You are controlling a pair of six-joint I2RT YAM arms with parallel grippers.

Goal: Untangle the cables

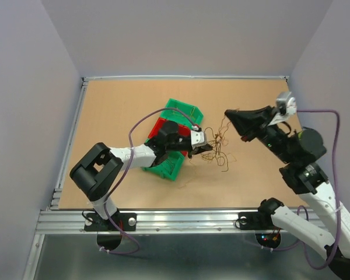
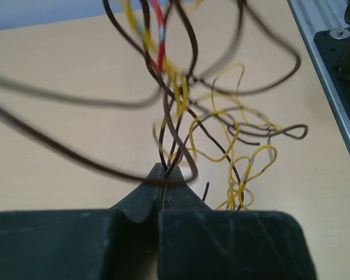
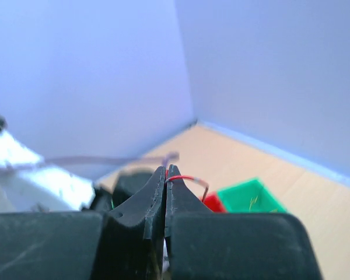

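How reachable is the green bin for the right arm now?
Probably, but only the far end of the green bin, which lies bare near the right pincer. The left arm lies across its middle, and that pincer is shut on brown and yellow wires.

even, bright lighting; blurred near cables [image 2: 163, 87] in left wrist view

Overhead, two wrist close-ups, shared cables [image 1: 220, 142]
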